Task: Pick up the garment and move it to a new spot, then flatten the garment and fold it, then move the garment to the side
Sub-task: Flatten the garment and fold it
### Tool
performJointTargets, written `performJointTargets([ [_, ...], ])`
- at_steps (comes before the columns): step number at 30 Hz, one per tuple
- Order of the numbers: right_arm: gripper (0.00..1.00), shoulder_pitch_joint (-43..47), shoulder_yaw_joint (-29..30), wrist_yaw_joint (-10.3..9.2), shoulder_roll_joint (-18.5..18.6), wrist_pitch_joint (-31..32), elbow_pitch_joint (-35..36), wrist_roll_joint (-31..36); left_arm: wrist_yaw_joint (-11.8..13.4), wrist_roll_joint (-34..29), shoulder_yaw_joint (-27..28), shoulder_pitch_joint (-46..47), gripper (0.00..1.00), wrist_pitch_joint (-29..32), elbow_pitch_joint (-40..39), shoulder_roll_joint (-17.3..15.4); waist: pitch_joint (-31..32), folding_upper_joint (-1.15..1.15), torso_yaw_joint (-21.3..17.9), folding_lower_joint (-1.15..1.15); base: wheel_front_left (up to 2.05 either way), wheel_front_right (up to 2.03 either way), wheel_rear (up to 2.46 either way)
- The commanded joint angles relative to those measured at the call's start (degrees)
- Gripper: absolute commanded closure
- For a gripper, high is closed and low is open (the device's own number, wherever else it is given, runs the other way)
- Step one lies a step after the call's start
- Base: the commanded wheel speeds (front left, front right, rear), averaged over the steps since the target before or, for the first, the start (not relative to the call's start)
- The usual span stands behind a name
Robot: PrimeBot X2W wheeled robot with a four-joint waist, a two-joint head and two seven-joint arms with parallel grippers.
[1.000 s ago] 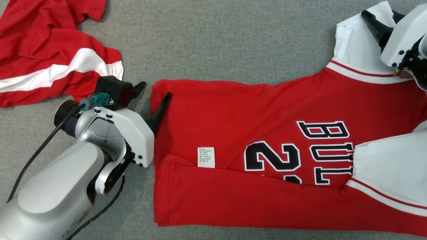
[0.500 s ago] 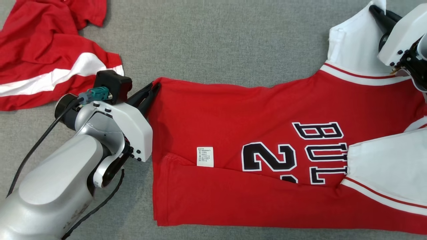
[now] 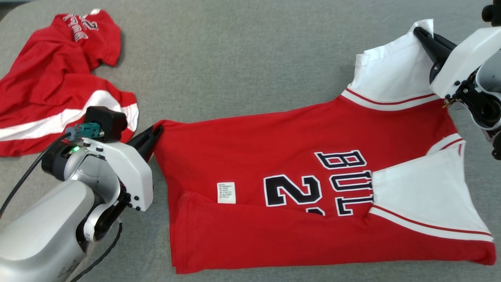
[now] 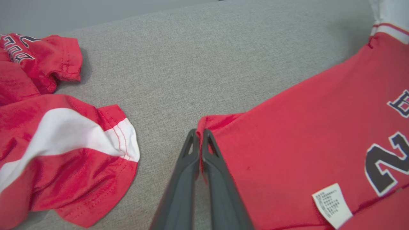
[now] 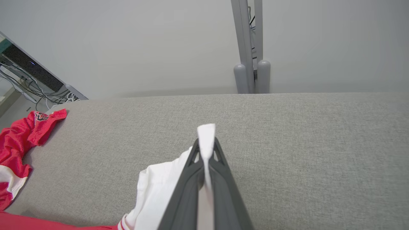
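Nearest the robot, the red jersey (image 3: pixel 254 156) lies spread across the grey tabletop (image 3: pixel 235 58), its near long edge doubled over in a fold that runs past the care label (image 3: pixel 226 192) and under the dark numeral and letters. At the jersey's 4 o'clock, the near white sleeve (image 3: pixel 422 192) is folded in over the chest. At 9 o'clock the left gripper (image 3: pixel 154 131) has its fingers pressed together on the very corner of the red hem, with only a small nub of cloth between the tips in the left wrist view (image 4: pixel 199 132). Farther off, at 2 o'clock, the right gripper (image 3: pixel 419 31) pinches the tip of the far white sleeve (image 3: pixel 391 78), and a sliver of white stands up between its closed fingers in the right wrist view (image 5: pixel 206 143). Beyond the left gripper, at 10 o'clock, a second red garment (image 3: pixel 47 98) lies crumpled close by. Both holds look shallow, so a sharp or uneven lift could likely pull a corner free and drop that side. The two grips also sit diagonally, which may skew the cloth and carry the near fold along instead of flattening it. A wide swing of the left arm might snag the crumpled garment.
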State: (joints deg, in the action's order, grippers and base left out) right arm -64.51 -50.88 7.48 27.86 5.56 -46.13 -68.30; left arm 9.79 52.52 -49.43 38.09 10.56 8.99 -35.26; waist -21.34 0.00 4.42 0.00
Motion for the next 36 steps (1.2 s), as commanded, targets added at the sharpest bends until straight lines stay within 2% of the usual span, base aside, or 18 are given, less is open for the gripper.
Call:
performJointTargets([
  [1, 1.00, 0.9, -0.3, 0.03, 0.9, -0.8, 0.7, -0.8, 0.3, 0.3, 0.2, -0.6, 1.00, 0.1, 0.0, -0.7, 1.7, 0.00, -1.6, 0.00, 0.00, 0.00, 0.00],
  [11, 1.00, 5.7, -3.9, 0.03, 4.0, -2.6, 4.3, -5.1, 1.8, 1.0, -0.2, -4.1, 1.00, 1.3, -1.7, -3.8, 5.6, 0.00, -4.4, 0.00, 0.00, 0.00, 0.00],
  [17, 1.00, 8.5, -6.0, 0.03, 5.6, -0.7, 7.3, -8.2, 1.7, 1.6, -1.6, -5.6, 1.00, 3.9, -3.8, -5.5, 7.8, 0.00, -5.5, 0.00, 0.00, 0.00, 0.00],
  [21, 1.00, 10.0, -7.9, 0.03, 6.5, 2.3, 9.6, -10.0, 0.6, 3.3, -2.8, -6.9, 1.00, 7.9, -4.8, -7.6, 9.6, 0.00, -6.4, 0.00, 0.00, 0.00, 0.00],
  [26, 1.00, 11.3, -10.0, 0.03, 7.7, 7.5, 13.0, -12.3, -2.2, 8.6, -2.3, -8.5, 1.00, 11.7, -5.1, -9.5, 11.3, 0.00, -7.7, 0.00, 0.00, 0.00, 0.00],
  [36, 1.00, 12.7, -12.6, 0.03, 8.8, 15.7, 15.1, -15.6, -5.6, 14.6, -3.4, -10.2, 1.00, 18.3, -5.6, -10.6, 12.8, 0.00, -9.4, 0.00, 0.00, 0.00, 0.00],
])
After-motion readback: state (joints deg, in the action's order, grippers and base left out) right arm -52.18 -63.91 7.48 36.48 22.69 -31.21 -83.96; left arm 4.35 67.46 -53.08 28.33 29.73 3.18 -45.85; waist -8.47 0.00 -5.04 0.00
